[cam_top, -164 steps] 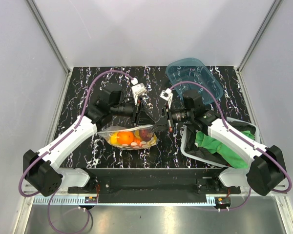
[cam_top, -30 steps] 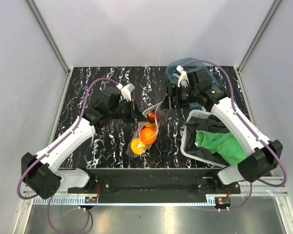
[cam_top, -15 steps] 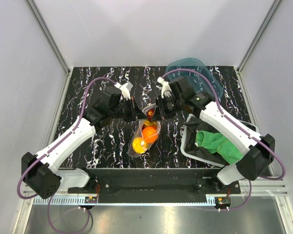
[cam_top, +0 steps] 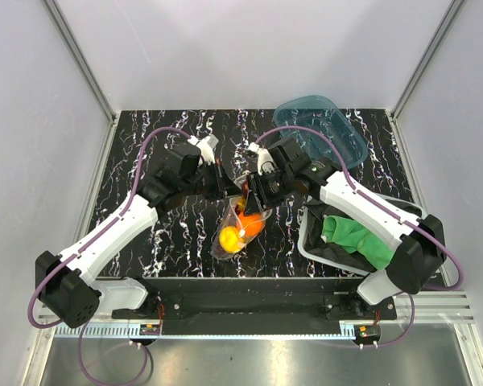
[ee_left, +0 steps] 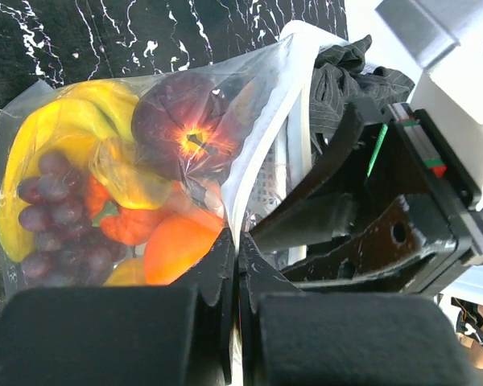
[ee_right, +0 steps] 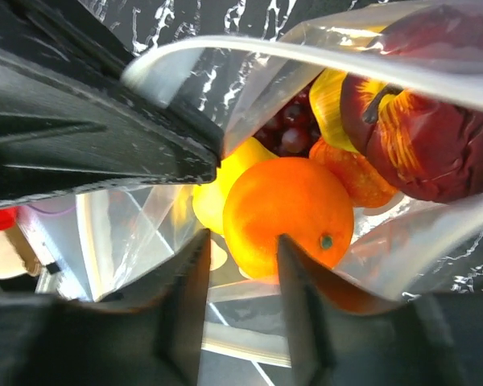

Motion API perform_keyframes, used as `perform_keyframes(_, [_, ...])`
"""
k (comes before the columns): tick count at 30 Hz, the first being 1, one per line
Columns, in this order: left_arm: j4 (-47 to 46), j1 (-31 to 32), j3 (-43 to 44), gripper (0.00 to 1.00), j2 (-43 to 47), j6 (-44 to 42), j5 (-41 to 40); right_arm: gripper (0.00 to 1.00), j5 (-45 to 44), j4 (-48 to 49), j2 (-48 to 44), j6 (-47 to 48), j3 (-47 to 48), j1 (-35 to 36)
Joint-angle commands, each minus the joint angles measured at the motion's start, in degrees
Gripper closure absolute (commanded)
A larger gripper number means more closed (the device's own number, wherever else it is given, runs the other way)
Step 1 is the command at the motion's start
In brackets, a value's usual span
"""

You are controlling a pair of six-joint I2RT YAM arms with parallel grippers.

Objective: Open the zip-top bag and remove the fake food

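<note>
The zip-top bag [cam_top: 222,248] hangs over the dark table, its top edge pinched in my shut left gripper [cam_top: 228,183]. In the left wrist view the jaws [ee_left: 240,245] meet on the clear film. Behind it show the fake food [ee_left: 185,133]: a dark red apple, a banana bunch, grapes and orange fruits. My right gripper [cam_top: 253,195] sits at the bag's mouth from the right. Its fingers [ee_right: 185,297] stand apart, with an orange fruit [ee_right: 290,209] just beyond the tips and only film between them. The bag's rim [ee_right: 306,56] arches above.
A translucent blue tub [cam_top: 322,125] leans at the back right. A white basket [cam_top: 309,240] holding a green cloth [cam_top: 362,241] and dark fabric stands under the right arm. Grey walls close in both sides and the back.
The right gripper moved down a little at the bag's mouth. Seconds earlier the bag was stretched flat between both grippers; now it hangs from the left one.
</note>
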State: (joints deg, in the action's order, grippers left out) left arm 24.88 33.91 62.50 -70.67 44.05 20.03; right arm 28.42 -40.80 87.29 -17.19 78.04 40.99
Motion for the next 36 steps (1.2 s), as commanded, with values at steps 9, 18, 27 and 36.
perform_keyframes(9, [-4.32, 0.45, 1.40, 1.00, 1.50, 0.77, -1.40, 0.33, -3.46, -0.78, 2.19, 3.30, -2.54, 1.98])
perform_keyframes(18, [-5.98, 0.63, 0.17, 1.00, 1.24, 1.65, -1.66, 0.11, -5.75, 2.12, 0.96, 1.81, -7.90, 4.27])
perform_keyframes(27, [-6.34, 0.98, -1.24, 1.00, 2.12, 1.91, -2.19, 0.28, -8.30, 4.14, 1.75, 1.46, -9.75, 5.77])
perform_keyframes(36, [-6.25, 0.98, -4.49, 1.00, 5.10, 2.26, -3.95, 0.73, -9.09, 6.25, -1.59, 0.14, -7.20, 6.03])
